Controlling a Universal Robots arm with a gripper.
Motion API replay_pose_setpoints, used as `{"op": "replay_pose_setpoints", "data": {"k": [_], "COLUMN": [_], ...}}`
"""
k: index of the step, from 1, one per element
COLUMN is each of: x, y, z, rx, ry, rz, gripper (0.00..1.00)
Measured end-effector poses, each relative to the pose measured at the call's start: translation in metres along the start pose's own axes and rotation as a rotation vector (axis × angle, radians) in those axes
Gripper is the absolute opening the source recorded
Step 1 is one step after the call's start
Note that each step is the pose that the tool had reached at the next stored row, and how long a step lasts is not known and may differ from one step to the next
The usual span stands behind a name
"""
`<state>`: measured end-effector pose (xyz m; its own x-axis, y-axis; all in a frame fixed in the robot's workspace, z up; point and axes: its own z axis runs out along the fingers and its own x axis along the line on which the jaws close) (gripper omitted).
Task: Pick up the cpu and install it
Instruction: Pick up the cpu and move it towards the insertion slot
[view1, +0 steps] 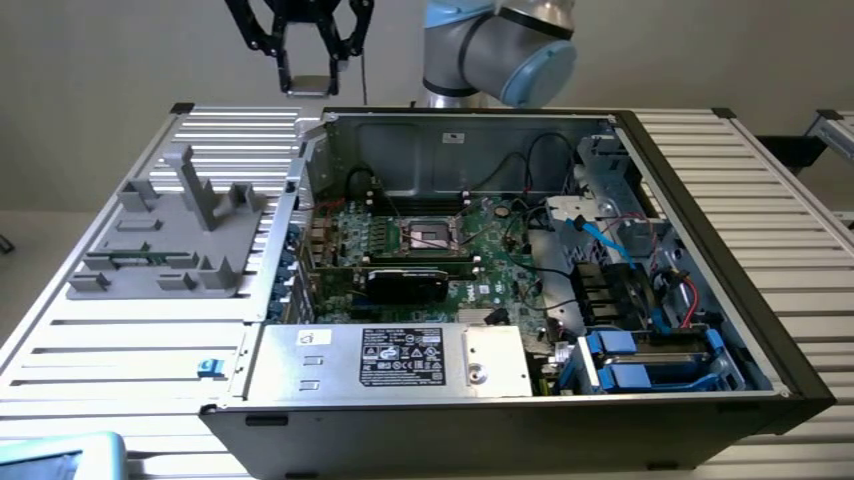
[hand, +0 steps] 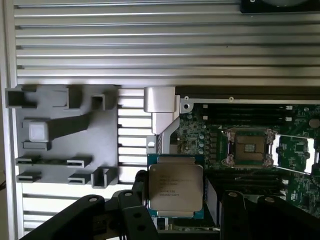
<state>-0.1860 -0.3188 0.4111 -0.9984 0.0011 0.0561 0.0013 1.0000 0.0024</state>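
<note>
Black end effector (hand: 177, 202), jaws part-closed, clamps the flat square silver-topped cpu (hand: 176, 182) by opposite edges; likely light, stiff, fragile underneath; edges look the safest hold.

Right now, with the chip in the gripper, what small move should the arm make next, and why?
Probably a level shift toward the exterior view's right, staying high. The gripper holds the chip well above the edge wall of the case, while the open socket on the board lies inside the case, off to that side. Lowering here would likely miss it.
</note>
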Motion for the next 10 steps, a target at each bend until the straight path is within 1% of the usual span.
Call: {"op": "replay_pose_setpoints", "data": {"k": [2, 3, 8, 9, 10], "x": [-0.008, -0.012, -0.025, -0.028, -0.031], "y": [0.0000, 0.0000, 0.0000, 0.0000, 0.0000], "z": [-0.0003, -0.0003, 0.0007, 0.0010, 0.0014], "rx": [0.0001, 0.0001, 0.0000, -0.0001, -0.0001], "ry": [-0.0028, -0.0060, -0.0356, -0.0403, -0.0430], "rz": [0.000, 0.000, 0.000, 0.000, 0.000], "gripper": [0.56, 0.56, 0.56, 0.56, 0.56]}}
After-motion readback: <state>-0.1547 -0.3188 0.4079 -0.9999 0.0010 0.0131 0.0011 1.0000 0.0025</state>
